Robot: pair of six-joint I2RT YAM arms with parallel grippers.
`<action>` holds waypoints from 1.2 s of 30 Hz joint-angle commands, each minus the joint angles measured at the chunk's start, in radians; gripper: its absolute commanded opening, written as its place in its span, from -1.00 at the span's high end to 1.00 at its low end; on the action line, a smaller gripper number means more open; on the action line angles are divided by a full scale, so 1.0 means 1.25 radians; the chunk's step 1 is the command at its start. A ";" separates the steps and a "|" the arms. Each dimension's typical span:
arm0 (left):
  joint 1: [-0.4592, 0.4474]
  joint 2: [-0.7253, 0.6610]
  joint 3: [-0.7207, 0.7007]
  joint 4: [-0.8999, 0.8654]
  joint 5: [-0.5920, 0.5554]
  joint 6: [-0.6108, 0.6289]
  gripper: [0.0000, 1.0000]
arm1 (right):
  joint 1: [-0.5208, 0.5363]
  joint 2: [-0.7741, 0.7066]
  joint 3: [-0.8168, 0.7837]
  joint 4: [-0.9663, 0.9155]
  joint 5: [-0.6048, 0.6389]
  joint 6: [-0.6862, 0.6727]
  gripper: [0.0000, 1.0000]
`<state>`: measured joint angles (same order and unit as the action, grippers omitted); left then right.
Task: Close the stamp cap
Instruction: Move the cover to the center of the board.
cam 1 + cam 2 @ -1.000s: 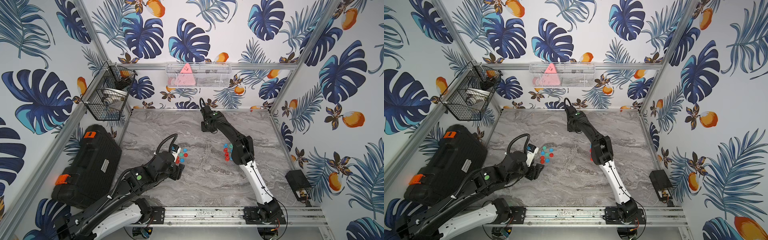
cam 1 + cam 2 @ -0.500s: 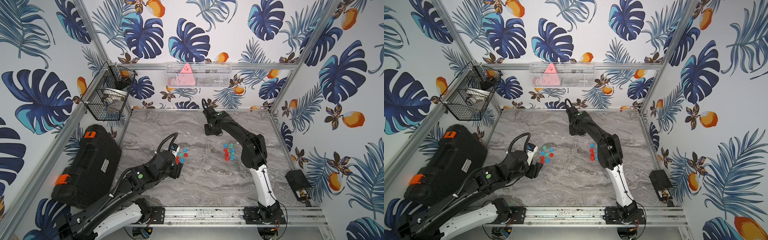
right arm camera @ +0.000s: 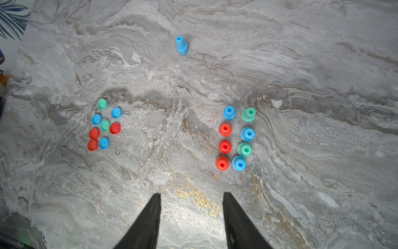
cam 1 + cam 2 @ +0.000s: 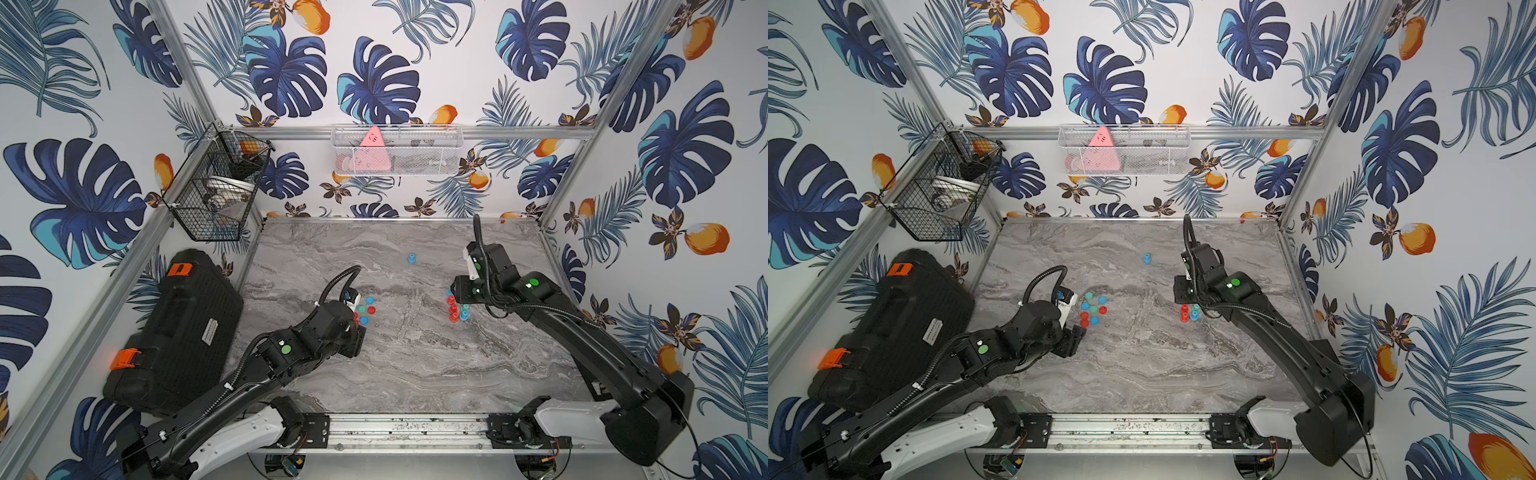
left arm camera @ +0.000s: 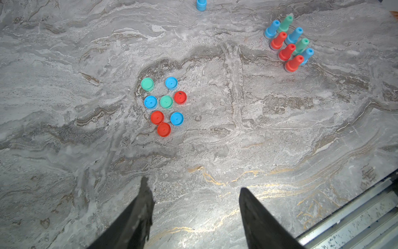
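The left gripper and right gripper gape empty; mesh basket holds a pink triangle, wire basket perhaps plates

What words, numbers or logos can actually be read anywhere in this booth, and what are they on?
"D" (seemingly): orange block mark on the black ribbed plastic case.
White sticker on that case: print too small to read.
Pink triangular piece in the white wire basket: dark marks, too blurred to read.
Red, blue and green round plastic caps and peg-shaped stamps: no lettering visible.
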<state>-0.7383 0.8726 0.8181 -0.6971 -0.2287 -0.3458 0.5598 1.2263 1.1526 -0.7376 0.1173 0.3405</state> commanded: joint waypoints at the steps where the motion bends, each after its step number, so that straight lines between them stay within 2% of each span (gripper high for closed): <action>1: 0.002 0.004 0.000 0.002 0.000 -0.009 -0.36 | -0.001 -0.071 -0.082 0.000 0.034 0.012 0.00; 9: 0.002 0.023 0.000 -0.001 -0.008 -0.013 -0.37 | -0.001 -0.177 -0.239 0.032 0.072 0.043 -0.02; 11: 0.002 0.029 0.000 -0.005 -0.009 -0.013 -0.37 | -0.001 -0.186 -0.243 0.027 0.050 0.049 -0.02; 20: 0.002 0.053 0.006 0.005 -0.008 -0.044 -0.36 | 0.002 -0.244 -0.254 0.005 0.079 0.068 -0.04; 27: 0.002 0.109 0.007 0.057 0.042 -0.089 -0.35 | 0.005 -0.252 -0.257 0.001 0.083 0.075 -0.06; 36: 0.002 0.173 -0.005 0.130 0.056 -0.128 -0.33 | 0.011 -0.248 -0.256 -0.002 0.086 0.080 -0.05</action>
<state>-0.7383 1.0737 0.8165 -0.5926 -0.1658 -0.4725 0.5701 0.9131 0.8288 -0.7433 0.2138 0.4294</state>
